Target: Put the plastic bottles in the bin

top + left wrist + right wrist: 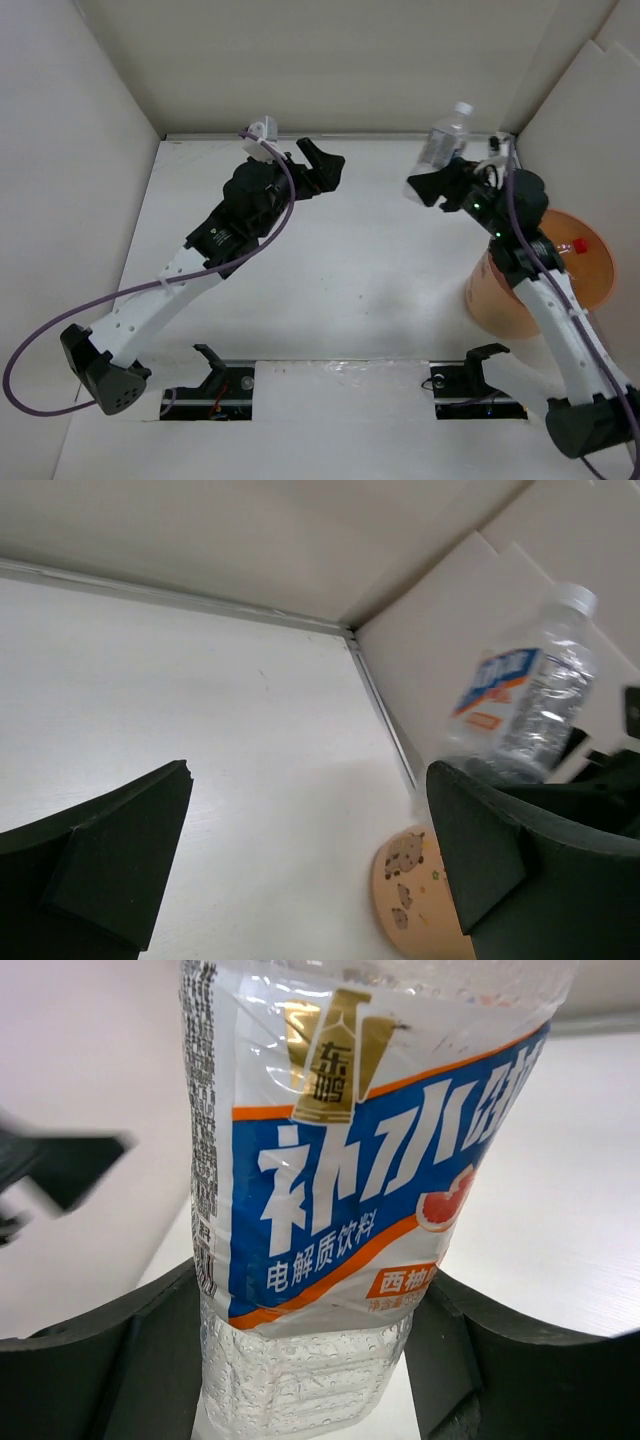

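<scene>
My right gripper (438, 185) is shut on a clear plastic bottle (446, 138) with a white cap and a blue, white and orange label. It holds the bottle upright, above the table at the far right. In the right wrist view the bottle (340, 1190) fills the space between the two black fingers (110, 1360). The orange bin (495, 295) stands at the right, partly behind the right arm, with a red-capped bottle (578, 245) inside. My left gripper (322, 163) is open and empty at the far middle. Its wrist view shows the held bottle (525, 710) and the bin (415, 900).
White walls close the table at the back and both sides; the back right corner is close behind the held bottle. Two black fixtures (215, 365) (480, 362) sit at the near edge by the arm bases.
</scene>
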Motion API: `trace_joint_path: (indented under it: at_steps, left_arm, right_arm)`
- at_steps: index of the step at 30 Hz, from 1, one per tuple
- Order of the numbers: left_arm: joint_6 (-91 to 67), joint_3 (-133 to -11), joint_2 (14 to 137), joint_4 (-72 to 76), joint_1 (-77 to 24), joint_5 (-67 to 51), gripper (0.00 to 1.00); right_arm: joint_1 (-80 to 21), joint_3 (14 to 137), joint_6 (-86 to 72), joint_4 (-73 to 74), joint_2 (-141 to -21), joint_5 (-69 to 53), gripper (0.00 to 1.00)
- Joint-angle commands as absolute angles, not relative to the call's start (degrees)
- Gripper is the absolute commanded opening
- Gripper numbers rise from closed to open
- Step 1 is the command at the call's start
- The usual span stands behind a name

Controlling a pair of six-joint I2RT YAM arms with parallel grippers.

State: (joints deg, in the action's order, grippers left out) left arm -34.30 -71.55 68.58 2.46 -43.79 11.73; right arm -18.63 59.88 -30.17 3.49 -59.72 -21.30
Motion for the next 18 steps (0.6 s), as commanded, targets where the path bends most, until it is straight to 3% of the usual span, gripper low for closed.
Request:
trace_joint_path:
  at_steps: [1,6,12,13,14,15,16,17,18]
  left_arm:
    - [-32.35,-75.15,65.04,-1.22,-43.68,20.11,1.0]
    - [-31.82,-72.78,63.19,-1.85,-43.68,20.83,1.0]
    - [-31.82,-70.58,62.58,-1.85,-43.68,18.82,1.0]
    - [-31.82,-70.05,62.58,-1.85,-43.68,18.2,1.0]
    - [-31.82,-70.05,62.58,-2.63,-43.68,18.19,1.0]
    - [-31.82,-70.05,62.58,-3.42,-43.68,17.67,1.0]
    - [-31.82,-70.05,62.06,-3.43,-43.68,17.67,1.0]
    - [-31.82,-70.05,62.05,-4.21,-43.68,17.67,1.0]
    - [-31.82,-70.05,62.05,-4.22,-43.68,17.67,1.0]
  right_arm:
    - [-11.18,59.85,-28.56,13.77,-50.12,-12.33,0.0]
    - [2.77,61.08,-28.82,29.93,-41.15,6.19,0.0]
    - [9.84,59.51,-37.18,41.39,-31.65,29.07,0.02]
    - [9.84,59.5,-39.0,42.88,-30.94,32.66,0.13]
    - [9.84,59.5,-39.72,44.02,-30.42,34.44,0.36]
    - [9.84,59.5,-39.73,44.03,-29.89,34.45,0.36]
    - [9.84,59.5,-39.73,44.56,-29.88,34.45,0.55]
    - [9.84,59.5,-39.73,44.56,-29.88,34.45,0.9]
    - [9.84,59.5,-39.73,45.08,-29.88,34.45,0.97]
